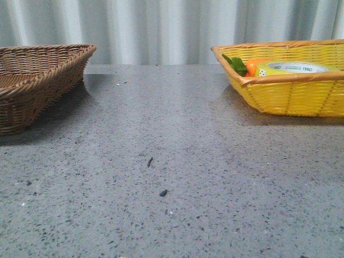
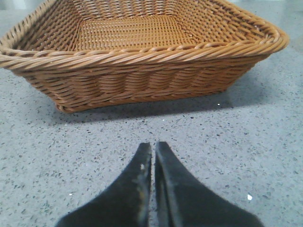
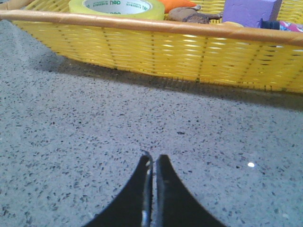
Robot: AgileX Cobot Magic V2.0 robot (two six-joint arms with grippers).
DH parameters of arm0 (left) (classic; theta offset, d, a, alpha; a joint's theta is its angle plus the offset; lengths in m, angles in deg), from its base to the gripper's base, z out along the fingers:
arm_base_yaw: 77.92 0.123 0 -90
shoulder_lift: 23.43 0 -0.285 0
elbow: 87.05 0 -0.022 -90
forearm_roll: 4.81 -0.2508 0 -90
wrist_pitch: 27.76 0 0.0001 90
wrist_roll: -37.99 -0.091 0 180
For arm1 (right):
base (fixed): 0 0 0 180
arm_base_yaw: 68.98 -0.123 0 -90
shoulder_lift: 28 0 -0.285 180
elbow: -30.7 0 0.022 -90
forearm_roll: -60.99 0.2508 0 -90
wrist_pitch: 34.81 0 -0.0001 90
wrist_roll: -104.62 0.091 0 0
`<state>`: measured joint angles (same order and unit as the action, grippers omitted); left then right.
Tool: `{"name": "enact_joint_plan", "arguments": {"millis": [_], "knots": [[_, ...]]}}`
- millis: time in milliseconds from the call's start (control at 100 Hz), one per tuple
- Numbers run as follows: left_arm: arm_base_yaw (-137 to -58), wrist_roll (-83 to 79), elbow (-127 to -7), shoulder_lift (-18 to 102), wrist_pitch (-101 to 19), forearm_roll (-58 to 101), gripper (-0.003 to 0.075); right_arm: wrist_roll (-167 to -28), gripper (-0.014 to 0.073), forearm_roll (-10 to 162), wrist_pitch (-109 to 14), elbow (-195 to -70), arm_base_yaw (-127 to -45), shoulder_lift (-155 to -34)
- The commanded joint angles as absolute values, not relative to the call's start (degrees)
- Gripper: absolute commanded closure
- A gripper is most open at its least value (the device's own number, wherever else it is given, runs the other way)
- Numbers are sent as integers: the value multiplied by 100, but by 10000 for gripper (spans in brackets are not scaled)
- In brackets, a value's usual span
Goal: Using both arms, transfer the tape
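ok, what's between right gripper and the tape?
Right wrist view: bare table, then the yellow basket wall. The tape sits inside; right gripper is shut.

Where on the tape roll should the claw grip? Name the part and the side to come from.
Grip the ring wall of the tape, one finger in the open core, one outside, coming straight down from above. It lies flat in the yellow basket, hole upward, and the rim blocks a side approach. The right claw, now shut, is nearer.
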<state>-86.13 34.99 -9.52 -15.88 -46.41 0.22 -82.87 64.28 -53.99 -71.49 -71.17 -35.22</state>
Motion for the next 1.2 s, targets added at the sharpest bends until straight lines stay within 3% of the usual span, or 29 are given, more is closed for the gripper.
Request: {"name": "enact_joint_plan", "arguments": {"millis": [0,1000,1190], "knots": [[-8595,3541,-907,-1751,-4301,73,741,-8292,657,6354,-5288,-7024,-7119,-3411],[-8595,3541,-907,-1751,-4301,73,741,-8292,657,6354,-5274,-7024,-7119,-3411],[-8595,3541,-907,-1751,-4301,73,741,-8292,657,6354,-4622,-7024,-7119,-3411]]}}
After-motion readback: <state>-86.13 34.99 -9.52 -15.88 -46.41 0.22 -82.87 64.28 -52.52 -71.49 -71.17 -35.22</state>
